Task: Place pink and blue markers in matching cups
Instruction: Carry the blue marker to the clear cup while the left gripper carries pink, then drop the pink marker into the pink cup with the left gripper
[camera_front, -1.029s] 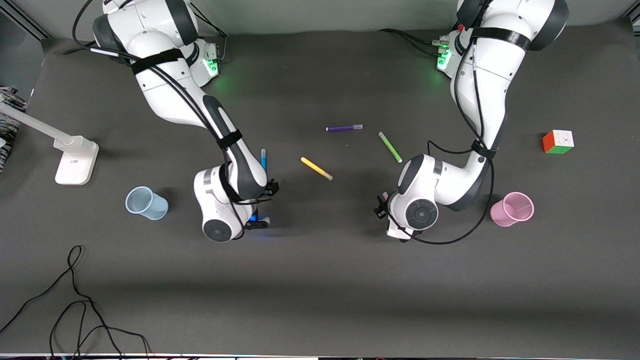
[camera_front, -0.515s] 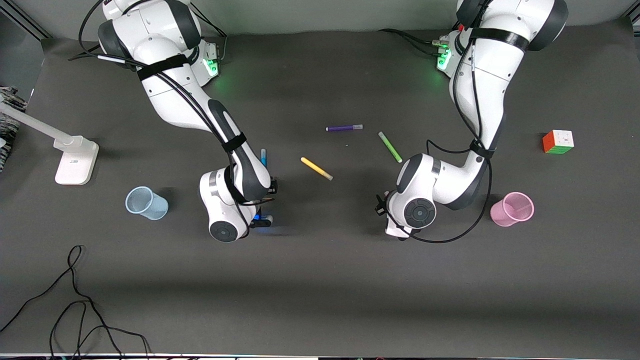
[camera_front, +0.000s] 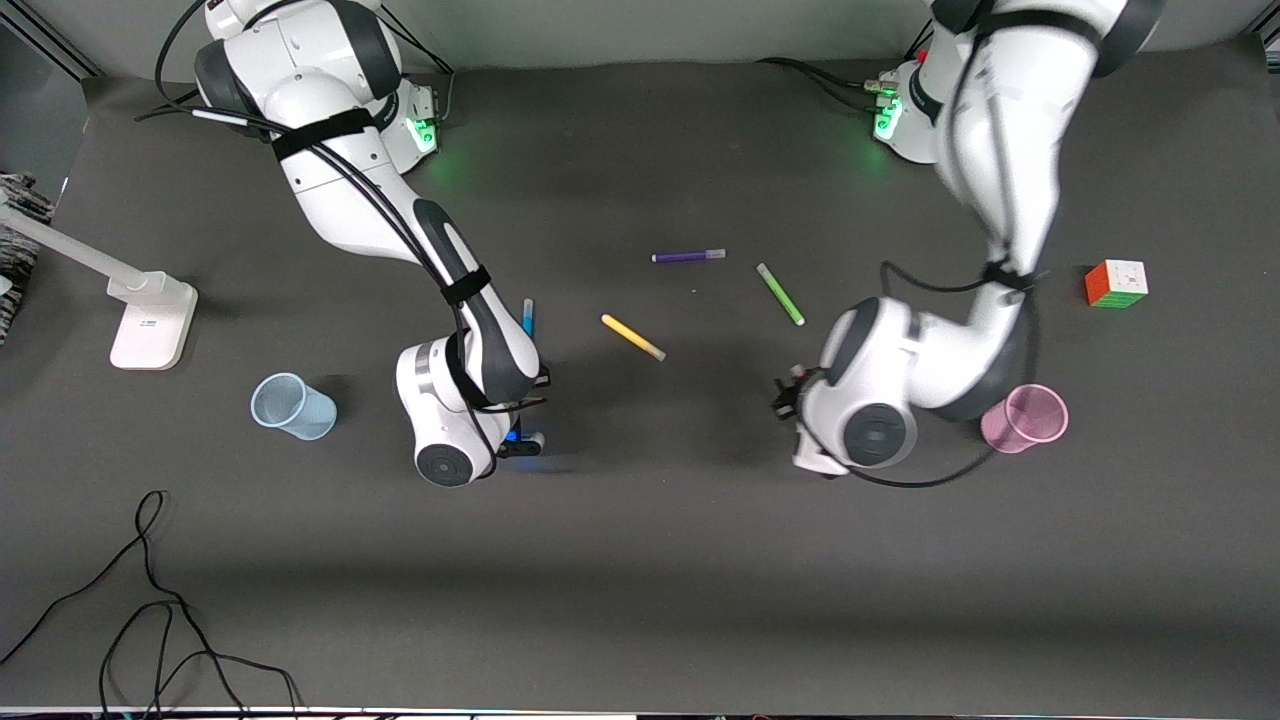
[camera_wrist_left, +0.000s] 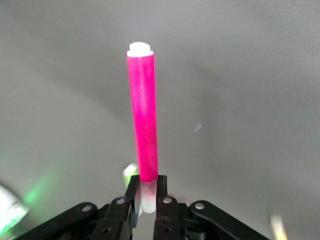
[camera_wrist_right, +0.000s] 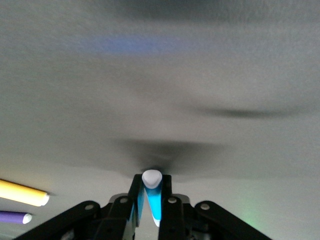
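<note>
My left gripper (camera_wrist_left: 146, 192) is shut on the pale cap of the hot pink marker (camera_wrist_left: 142, 115), which sticks straight out from the jaws. In the front view the gripper is hidden under its wrist (camera_front: 872, 432), over the table beside the pale pink cup (camera_front: 1025, 418). My right gripper (camera_front: 520, 440) is shut on the bright blue marker (camera_wrist_right: 160, 202), its white tip showing between the fingers. It is low over the table, between the pale blue cup (camera_front: 292, 405) and the yellow marker.
Yellow (camera_front: 633, 337), purple (camera_front: 688, 256) and green (camera_front: 780, 293) markers lie mid-table. A light blue marker end (camera_front: 527, 318) shows beside the right forearm. A colour cube (camera_front: 1116, 283) sits past the pink cup, a white stand (camera_front: 150, 320) past the blue cup, and cables (camera_front: 150, 600) near the front camera.
My left arm has risen and moved toward the pink cup with the pink marker. My right arm has barely moved, but its gripper has closed on the blue marker.
</note>
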